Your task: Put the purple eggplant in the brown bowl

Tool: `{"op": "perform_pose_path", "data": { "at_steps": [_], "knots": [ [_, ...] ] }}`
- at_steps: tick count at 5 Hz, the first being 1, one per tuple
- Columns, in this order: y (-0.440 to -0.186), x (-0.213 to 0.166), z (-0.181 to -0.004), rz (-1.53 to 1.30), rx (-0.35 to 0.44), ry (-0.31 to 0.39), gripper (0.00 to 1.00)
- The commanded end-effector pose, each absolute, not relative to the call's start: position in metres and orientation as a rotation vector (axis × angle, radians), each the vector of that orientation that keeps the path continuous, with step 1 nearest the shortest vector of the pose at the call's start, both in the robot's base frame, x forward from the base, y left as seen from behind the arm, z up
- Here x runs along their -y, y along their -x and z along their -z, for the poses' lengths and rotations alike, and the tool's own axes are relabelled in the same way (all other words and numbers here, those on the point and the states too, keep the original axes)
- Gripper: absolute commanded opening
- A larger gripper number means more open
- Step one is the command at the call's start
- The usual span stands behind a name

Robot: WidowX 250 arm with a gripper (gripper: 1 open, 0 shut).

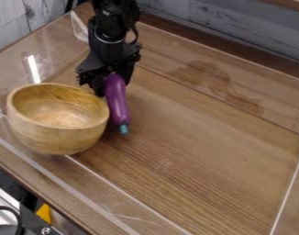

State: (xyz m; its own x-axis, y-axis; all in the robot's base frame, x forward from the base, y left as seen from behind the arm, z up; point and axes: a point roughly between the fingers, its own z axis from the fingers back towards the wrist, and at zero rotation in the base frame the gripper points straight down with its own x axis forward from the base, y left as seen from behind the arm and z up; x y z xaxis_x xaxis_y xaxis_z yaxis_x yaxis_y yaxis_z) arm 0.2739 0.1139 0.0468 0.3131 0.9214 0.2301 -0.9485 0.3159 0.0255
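Camera view, from the near edge outward: the wooden bench (201, 147) carries the brown bowl (57, 117) at left. Just beside its right rim lies the purple eggplant (117, 103), green tip down at the bench and outside the bowl. Behind, the black gripper (108, 77) points steeply down, jaws nearly closed, pinching the eggplant's upper end.

I could make out no writing, label, brand or number on anything that stood in view.
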Motion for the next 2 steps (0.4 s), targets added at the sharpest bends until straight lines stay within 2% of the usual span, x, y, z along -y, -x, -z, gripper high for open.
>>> {"op": "perform_pose_path", "data": {
  "at_steps": [1, 2],
  "knots": [
    [-0.2766, -0.1139, -0.0679, -1.245, 0.252, -0.149, 0.00],
    [-0.2752, -0.1116, -0.0677, -1.251, 0.248, -0.150, 0.00]
  ]
}}
